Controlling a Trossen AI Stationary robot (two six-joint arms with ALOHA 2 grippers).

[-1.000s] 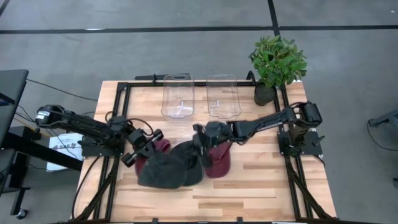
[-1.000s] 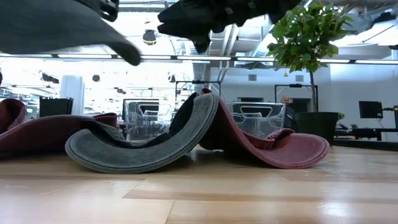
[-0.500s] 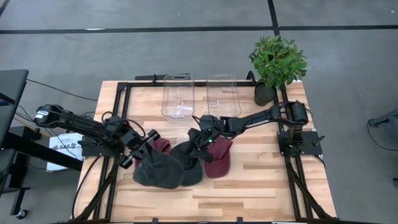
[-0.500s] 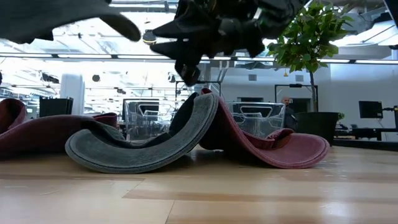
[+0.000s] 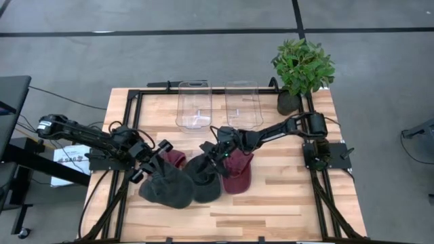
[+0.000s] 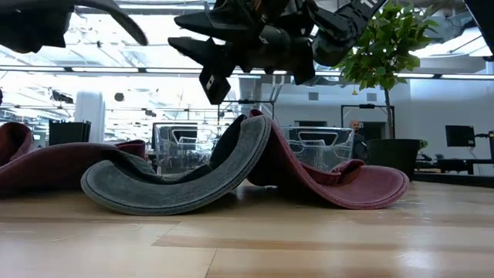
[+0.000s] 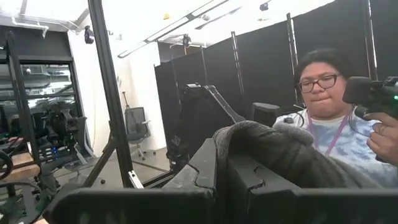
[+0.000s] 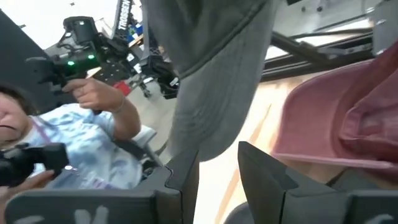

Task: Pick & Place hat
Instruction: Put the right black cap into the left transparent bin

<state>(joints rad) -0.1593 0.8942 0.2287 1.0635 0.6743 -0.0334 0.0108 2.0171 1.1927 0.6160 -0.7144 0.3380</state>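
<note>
We've got the left gripper (image 5: 150, 161) pinching a grey hat (image 5: 167, 188) up off the table (image 5: 285, 196); right gripper (image 5: 215, 153) hovers part-spread over the hat pile (image 6: 231, 166), empty.

Two clear plastic bins (image 5: 218, 104) sit at the table's top centre, a potted plant (image 5: 302, 70) upper right.

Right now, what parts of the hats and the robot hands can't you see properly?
- High view: where the left gripper pinches the grey hat is hidden by the hat's own cloth.
- Low view: the lifted grey hat is cut off by the top edge.
- High view: the maroon hat behind it is mostly covered.
- Right wrist view: whether the right gripper touches the cloth is unclear.
</note>
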